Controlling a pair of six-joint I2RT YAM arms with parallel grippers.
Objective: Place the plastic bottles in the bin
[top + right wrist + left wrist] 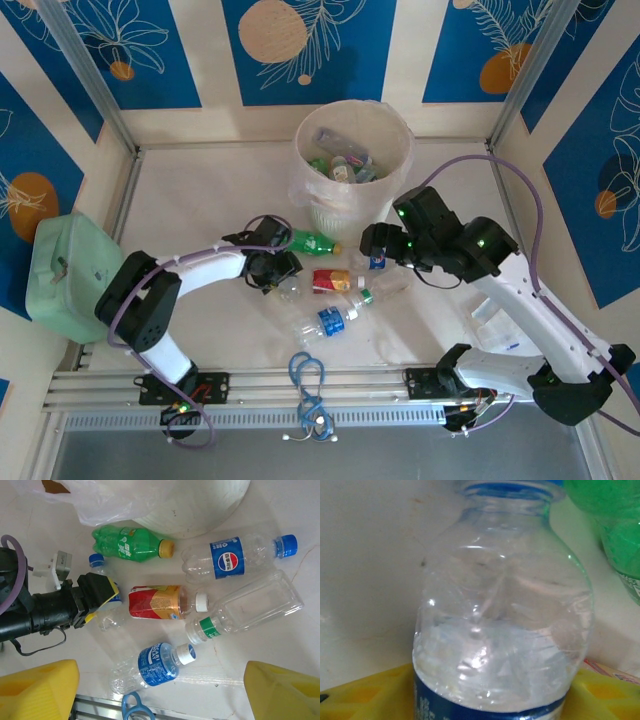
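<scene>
The bin [392, 142], pale and lined with a white bag, stands at the back centre with several bottles inside. Loose plastic bottles lie in front of it: a green one [131, 543], a Pepsi-labelled clear one [235, 556], a red-and-orange one [157, 602], a clear one with a green neck band [252, 607] and a blue-labelled one [155, 665]. My left gripper [272, 268] [102, 597] is closing on a clear blue-capped bottle [500, 630], its yellow pads [365, 695] against both sides. My right gripper [162, 690] [376, 246] hovers open above the bottles, holding nothing.
A mint-green box [70, 275] sits at the left wall. A blue cable loop [308, 375] lies by the metal rail [120, 385] at the near edge. The bin's bag liner [100, 500] hangs over its rim.
</scene>
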